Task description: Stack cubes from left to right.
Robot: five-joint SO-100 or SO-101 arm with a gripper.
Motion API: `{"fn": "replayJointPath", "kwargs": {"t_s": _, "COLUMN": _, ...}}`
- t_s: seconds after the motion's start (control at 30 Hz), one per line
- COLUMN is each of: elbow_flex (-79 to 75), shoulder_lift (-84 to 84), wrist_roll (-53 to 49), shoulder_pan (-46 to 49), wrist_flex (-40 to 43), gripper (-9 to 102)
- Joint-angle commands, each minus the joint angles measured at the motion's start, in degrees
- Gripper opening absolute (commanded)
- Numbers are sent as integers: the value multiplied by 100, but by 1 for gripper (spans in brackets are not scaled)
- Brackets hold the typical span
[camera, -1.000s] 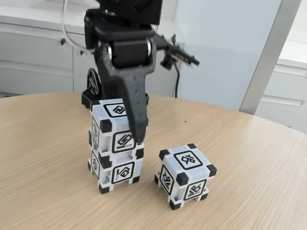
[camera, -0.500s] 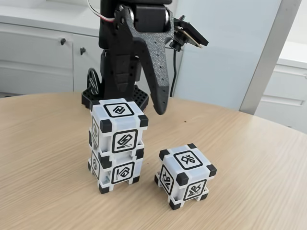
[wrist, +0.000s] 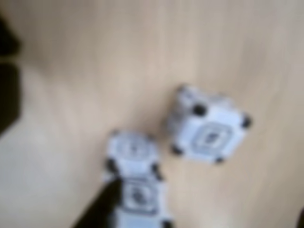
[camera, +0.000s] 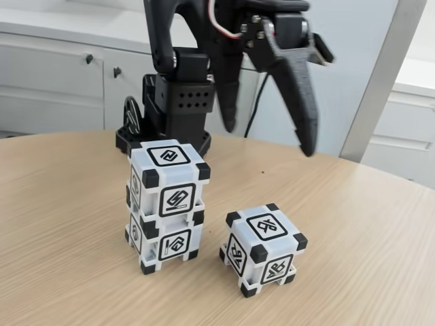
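Two cubes stand stacked at the left of the fixed view, the upper cube (camera: pixel 169 180) sitting squarely on the lower cube (camera: pixel 165 240). The third cube (camera: pixel 262 248) rests alone on the wooden table (camera: pixel 353 258) to the stack's right. My black gripper (camera: pixel 268 137) hangs open well above the table, over the gap behind the two groups, holding nothing and touching no cube. The blurred wrist view looks down on the stack (wrist: pixel 136 190) and the lone cube (wrist: pixel 209 133), with one dark finger (wrist: pixel 97 213) at the bottom edge.
The arm's black base (camera: pixel 163 119) stands at the table's back, right behind the stack. White cabinets (camera: pixel 54 88) and a wall lie beyond the curved table edge. Bare wood stretches to the right of the lone cube and in front.
The gripper has let go of the upper cube, risen off the stack and swung right, with its jaws spread wider. All three cubes stayed in place.
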Motion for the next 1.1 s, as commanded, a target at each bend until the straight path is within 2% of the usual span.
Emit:
{"fn": "replayJointPath", "kwargs": {"t_s": 0.0, "elbow_flex": -44, "shoulder_lift": 0, "wrist_roll": 202, "shoulder_pan": -44, "wrist_flex": -545, "gripper": 38}}
{"fn": "replayJointPath", "kwargs": {"t_s": 0.2, "elbow_flex": -26, "shoulder_lift": -316, "wrist_roll": 176, "shoulder_pan": 18, "wrist_flex": -1336, "gripper": 36}}
{"fn": "replayJointPath", "kwargs": {"t_s": 0.6, "elbow_flex": -132, "shoulder_lift": -2883, "wrist_roll": 97, "shoulder_pan": 26, "wrist_flex": -1362, "gripper": 35}}
{"fn": "replayJointPath", "kwargs": {"t_s": 0.9, "elbow_flex": -44, "shoulder_lift": -3006, "wrist_roll": 211, "shoulder_pan": 35, "wrist_flex": -2021, "gripper": 35}}
{"fn": "replayJointPath", "kwargs": {"t_s": 1.07, "elbow_flex": -44, "shoulder_lift": -3006, "wrist_roll": 272, "shoulder_pan": 35, "wrist_flex": -2021, "gripper": 28}}
